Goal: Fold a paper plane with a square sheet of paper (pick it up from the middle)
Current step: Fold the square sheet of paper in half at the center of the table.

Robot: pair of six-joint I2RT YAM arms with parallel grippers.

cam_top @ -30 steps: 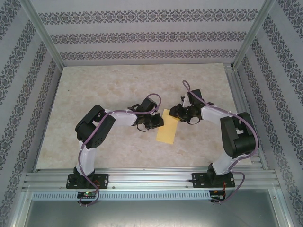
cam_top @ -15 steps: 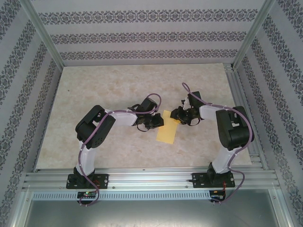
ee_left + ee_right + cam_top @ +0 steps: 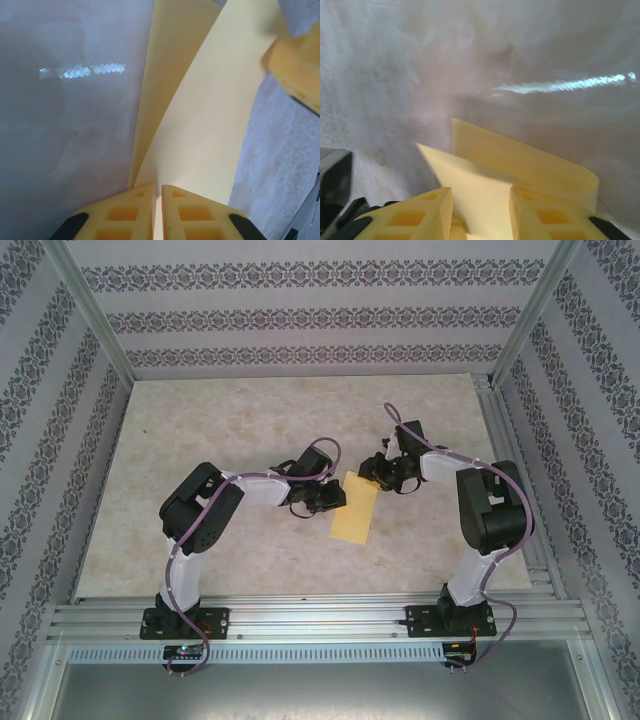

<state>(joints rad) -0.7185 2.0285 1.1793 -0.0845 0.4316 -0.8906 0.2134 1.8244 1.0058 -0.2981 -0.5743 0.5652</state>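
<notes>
The square sheet of paper is pale yellow and lies folded over on the table between the two arms. In the left wrist view the sheet of paper shows two layers fanning away from the jaws. My left gripper is shut on its left edge, and from above the left gripper sits at the sheet's left side. My right gripper is at the far right corner. Seen from the wrist, the right gripper has its jaws well apart, and a raised flap of the paper lies between them.
The pale marbled table has free room on its left and far side. Aluminium rails run along the right edge and the front edge. Patterned walls enclose the table on three sides.
The right arm has swung its elbow inward and its gripper has moved a little farther back, with the paper's far right corner following it. The left arm has stayed still.
</notes>
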